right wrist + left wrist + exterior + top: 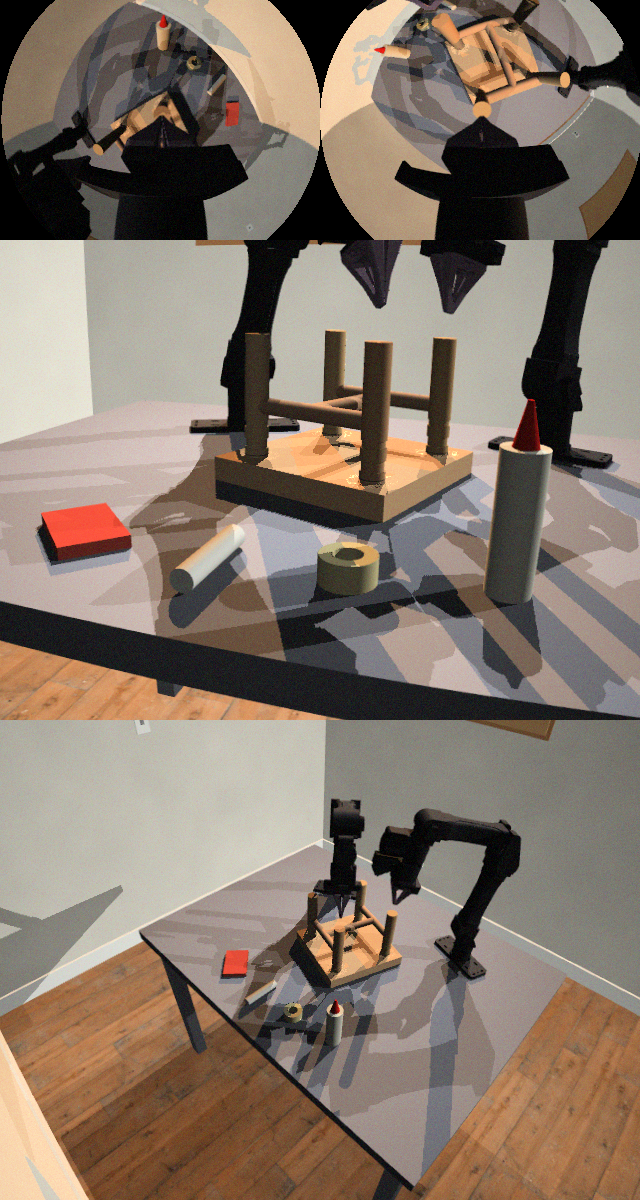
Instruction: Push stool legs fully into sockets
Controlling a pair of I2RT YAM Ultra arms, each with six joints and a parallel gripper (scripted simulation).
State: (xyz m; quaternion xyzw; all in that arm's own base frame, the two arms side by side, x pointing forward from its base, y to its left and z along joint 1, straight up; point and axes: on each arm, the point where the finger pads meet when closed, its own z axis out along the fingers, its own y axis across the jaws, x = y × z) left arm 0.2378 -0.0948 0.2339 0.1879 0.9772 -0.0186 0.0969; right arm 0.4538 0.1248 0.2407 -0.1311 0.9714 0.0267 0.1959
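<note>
The wooden stool (350, 947) stands upside down near the middle of the table, with its four legs pointing up and crossbars between them. It also shows in the exterior view (343, 467). My right gripper (338, 901) is shut and empty. It hangs above the back of the stool, between two leg tops, and shows in the exterior view (374, 289). My left gripper (399, 897) is shut and empty. It hovers just above the right leg and shows in the exterior view (454, 294). In the left wrist view a leg top (482, 110) lies just ahead of the fingertips.
A red block (235, 962), a white cylinder (261, 992), a tape ring (293, 1010) and a glue bottle with a red tip (334, 1023) lie in front of the stool, near the table's front edge. The two arm bases stand behind the stool, one to the left and one to the right.
</note>
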